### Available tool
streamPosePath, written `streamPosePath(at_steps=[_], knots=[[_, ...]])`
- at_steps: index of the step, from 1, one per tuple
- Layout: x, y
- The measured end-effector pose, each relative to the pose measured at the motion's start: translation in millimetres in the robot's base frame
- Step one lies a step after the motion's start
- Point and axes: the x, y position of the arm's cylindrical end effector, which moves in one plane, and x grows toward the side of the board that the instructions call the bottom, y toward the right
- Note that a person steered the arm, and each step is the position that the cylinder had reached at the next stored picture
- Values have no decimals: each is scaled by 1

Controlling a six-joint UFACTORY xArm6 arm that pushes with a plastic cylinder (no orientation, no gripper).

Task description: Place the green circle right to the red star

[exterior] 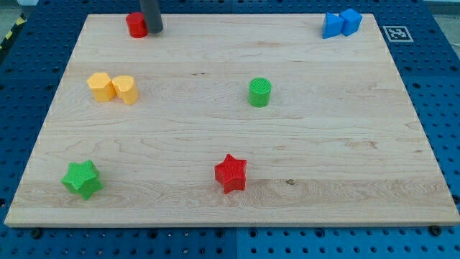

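The green circle [259,92] stands a little right of the board's middle. The red star [231,173] lies below it, near the view's bottom and slightly to the left. My tip [154,30] is at the view's top left, touching the right side of a red cylinder [136,25]. The tip is far from both the green circle and the red star.
Two yellow blocks [113,88] sit side by side at the left. A green star [82,179] lies at the bottom left. Two blue blocks [341,23] sit at the top right corner. The wooden board [359,144] rests on a blue pegboard table.
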Motion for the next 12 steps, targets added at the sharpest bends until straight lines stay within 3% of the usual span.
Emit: streamPosePath(at_steps=[1,2,6,10,12], knots=[[0,11],[20,69],[164,227],[237,210],[244,194]])
